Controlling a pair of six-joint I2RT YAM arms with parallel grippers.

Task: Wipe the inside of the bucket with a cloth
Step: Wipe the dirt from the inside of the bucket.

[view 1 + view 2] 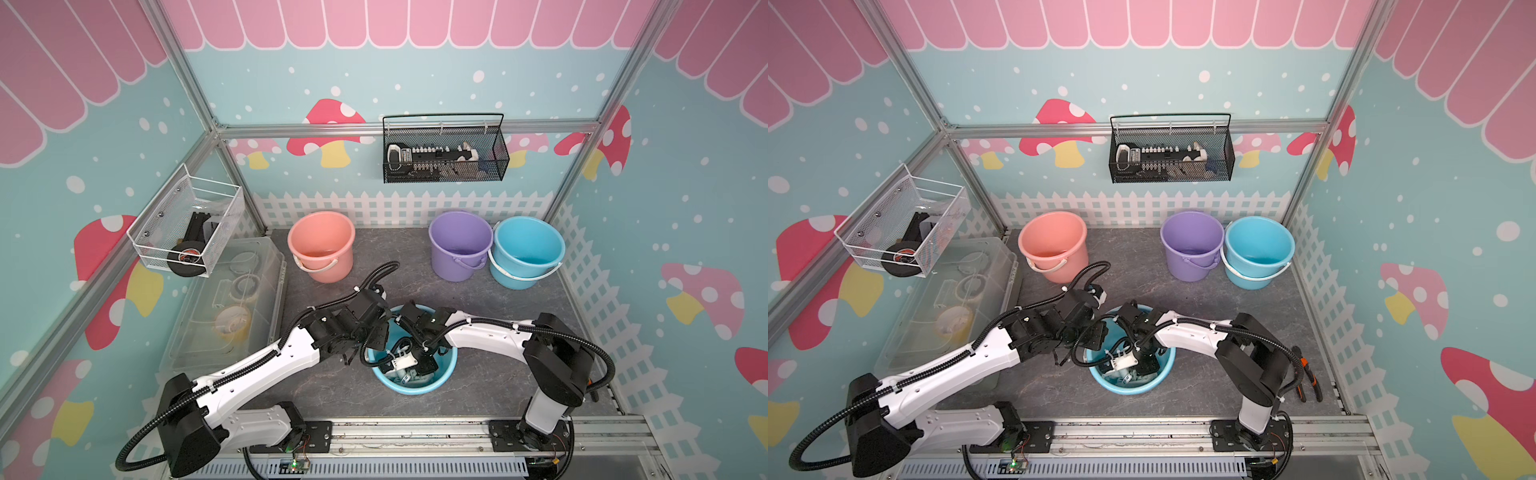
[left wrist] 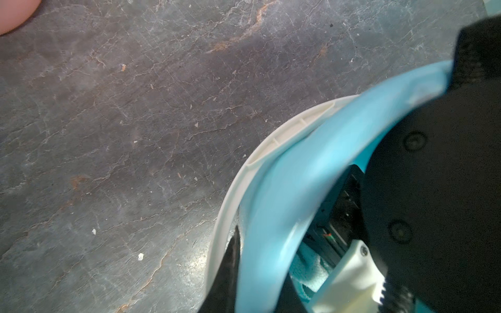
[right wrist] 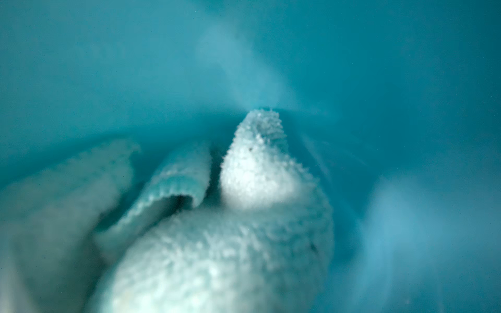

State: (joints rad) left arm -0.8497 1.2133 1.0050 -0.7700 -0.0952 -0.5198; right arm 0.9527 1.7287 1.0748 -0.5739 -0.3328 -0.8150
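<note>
We find the blue bucket (image 1: 415,387) near the front of the grey table (image 1: 498,299). The left claw (image 2: 254,281) pinches its rim, one finger (image 2: 232,254) outside the wall, the inner one cut off from sight. The right claw (image 1: 413,370) reaches down inside, pressed together. The pale cloth (image 3: 244,244) at the bucket's bottom buries its fingers, so we cannot tell whether it is pinched.

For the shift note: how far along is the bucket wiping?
Done: the cloth is inside the bucket, with the right gripper jaws shut on it. In hand: the cloth tip meets the bottom corner, and the left gripper jaws steady the rim. Left: wiped area can't be judged, and the cloth must come out.
</note>
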